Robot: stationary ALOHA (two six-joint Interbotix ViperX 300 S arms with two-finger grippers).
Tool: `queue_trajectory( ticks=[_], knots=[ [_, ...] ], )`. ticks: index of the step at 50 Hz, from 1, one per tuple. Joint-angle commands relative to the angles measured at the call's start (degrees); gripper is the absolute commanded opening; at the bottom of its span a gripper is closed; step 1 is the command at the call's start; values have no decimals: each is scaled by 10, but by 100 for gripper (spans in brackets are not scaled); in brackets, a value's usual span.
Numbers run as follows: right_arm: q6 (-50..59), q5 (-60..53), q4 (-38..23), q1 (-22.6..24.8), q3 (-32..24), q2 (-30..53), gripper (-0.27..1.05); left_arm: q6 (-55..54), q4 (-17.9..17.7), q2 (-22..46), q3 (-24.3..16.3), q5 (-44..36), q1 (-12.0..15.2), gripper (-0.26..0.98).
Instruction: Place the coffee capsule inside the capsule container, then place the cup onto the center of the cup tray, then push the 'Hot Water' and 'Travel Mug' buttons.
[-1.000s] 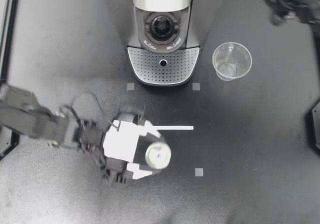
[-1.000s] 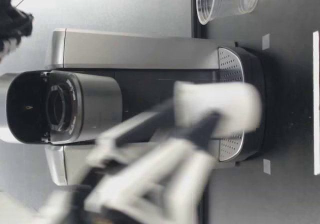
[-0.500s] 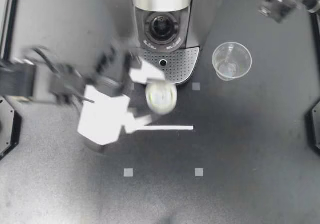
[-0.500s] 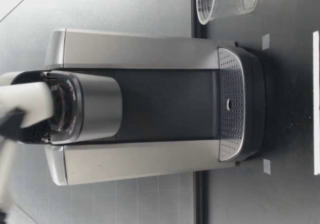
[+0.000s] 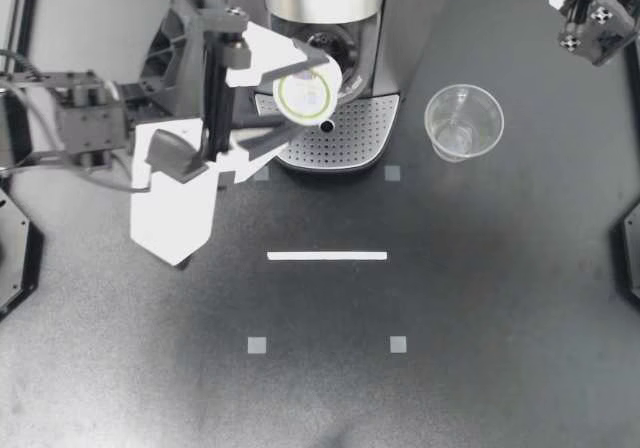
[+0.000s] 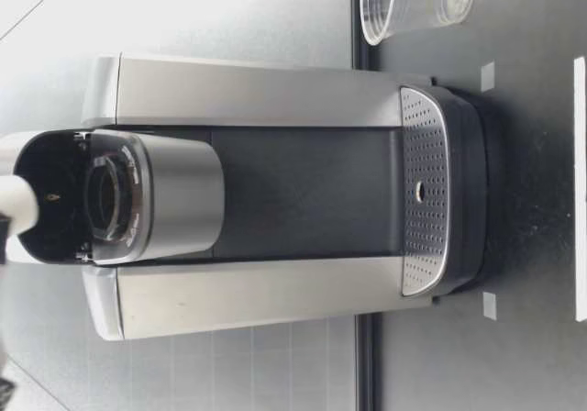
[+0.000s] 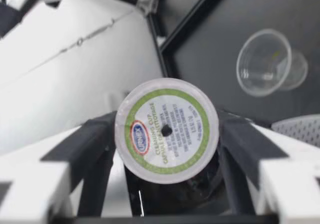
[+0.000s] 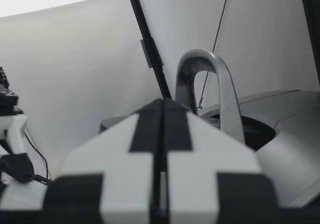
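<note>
Over the dark table (image 5: 500,298) and white tape strip (image 5: 326,256), left gripper (image 5: 304,96) pinches the coffee capsule (image 5: 310,93), right gripper (image 5: 574,6) pressed together.

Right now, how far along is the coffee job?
Done: the capsule is picked up. In hand: my left gripper is shut on the coffee capsule, held at the open capsule container, not inside. Left: the cup stands on the table beside the machine, off the cup tray; button pressing comes last.
</note>
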Motion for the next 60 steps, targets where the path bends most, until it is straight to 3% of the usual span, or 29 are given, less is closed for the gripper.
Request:
queue_trajectory(
  ticks=[1, 32, 40, 46, 51, 60],
  knots=[
    [-2, -3, -1, 2, -6, -5, 10, -3, 8, 0, -4, 1, 9, 50],
    [-2, -6, -1, 2, 7, -11, 10, -15, 13, 32, -6, 2, 38, 51],
    [-2, -6, -1, 2, 11, -13, 10, -15, 18, 33, -7, 3, 39, 58],
    [-2, -6, -1, 3, 11, -16, 10, -16, 32, 33, -9, 7, 39, 68],
    [-2, -5, -1, 2, 12, -18, 10, -20, 47, 35, -9, 12, 39, 70],
    [-1, -6, -1, 3, 15, -20, 10, -58, 104, 40, -10, 26, 39, 72]
  ],
)
